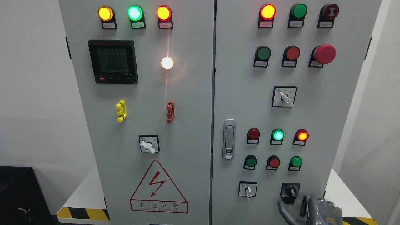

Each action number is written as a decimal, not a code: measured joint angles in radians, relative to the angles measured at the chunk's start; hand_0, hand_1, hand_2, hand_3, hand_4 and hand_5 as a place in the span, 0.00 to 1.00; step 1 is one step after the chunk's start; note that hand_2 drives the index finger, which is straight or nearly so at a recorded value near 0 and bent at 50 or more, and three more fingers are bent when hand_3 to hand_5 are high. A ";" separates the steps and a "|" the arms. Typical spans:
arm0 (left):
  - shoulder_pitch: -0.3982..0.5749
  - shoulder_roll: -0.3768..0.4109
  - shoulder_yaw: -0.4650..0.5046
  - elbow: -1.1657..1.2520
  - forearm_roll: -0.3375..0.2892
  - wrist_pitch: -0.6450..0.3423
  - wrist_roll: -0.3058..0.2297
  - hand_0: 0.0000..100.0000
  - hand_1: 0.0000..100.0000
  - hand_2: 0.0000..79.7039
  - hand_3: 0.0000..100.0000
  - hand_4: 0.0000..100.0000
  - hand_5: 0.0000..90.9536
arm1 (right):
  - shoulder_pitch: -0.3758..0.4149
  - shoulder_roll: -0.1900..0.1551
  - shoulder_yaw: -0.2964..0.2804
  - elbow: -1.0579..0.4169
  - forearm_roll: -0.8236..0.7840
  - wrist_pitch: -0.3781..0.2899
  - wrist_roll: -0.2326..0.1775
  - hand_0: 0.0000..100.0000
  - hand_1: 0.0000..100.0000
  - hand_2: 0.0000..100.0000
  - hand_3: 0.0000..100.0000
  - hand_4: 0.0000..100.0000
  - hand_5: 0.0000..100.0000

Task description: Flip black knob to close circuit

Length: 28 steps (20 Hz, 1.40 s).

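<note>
Right hand (315,208) rises at the cabinet's (187,125) lower right corner, fingers (282,210) apart and empty, just below the black knob (290,191). That knob looks rigid, small, probably detented; pinch its raised bar and twist.

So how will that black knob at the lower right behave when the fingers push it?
The black knob is panel-mounted, so it should turn in place rather than shift. Its raised grip bar looks rigid and narrow, so fingers may slip off its smooth plastic. The right robot hand sits just below it; a sideways push on the bar probably suffices.
</note>
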<state>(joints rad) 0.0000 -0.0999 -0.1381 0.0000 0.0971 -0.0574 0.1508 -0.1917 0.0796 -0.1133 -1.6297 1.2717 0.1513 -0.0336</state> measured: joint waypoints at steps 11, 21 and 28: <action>0.000 0.000 0.000 0.000 0.000 0.000 0.000 0.12 0.56 0.00 0.00 0.00 0.00 | 0.134 0.009 0.020 -0.119 -0.102 -0.001 0.002 0.00 0.09 0.56 0.84 0.78 0.76; 0.000 -0.001 0.000 0.000 0.000 0.000 0.000 0.12 0.56 0.00 0.00 0.00 0.00 | 0.247 0.029 0.041 -0.255 -0.494 -0.012 -0.032 0.00 0.09 0.18 0.37 0.35 0.36; 0.000 -0.001 0.000 0.000 0.000 0.000 0.000 0.12 0.56 0.00 0.00 0.00 0.00 | 0.310 0.037 0.048 -0.314 -0.909 -0.148 -0.056 0.00 0.00 0.05 0.19 0.14 0.10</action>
<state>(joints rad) 0.0000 -0.1006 -0.1381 0.0000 0.0974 -0.0574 0.1508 0.1180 0.1163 -0.0651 -1.9439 0.3623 0.0033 -0.0896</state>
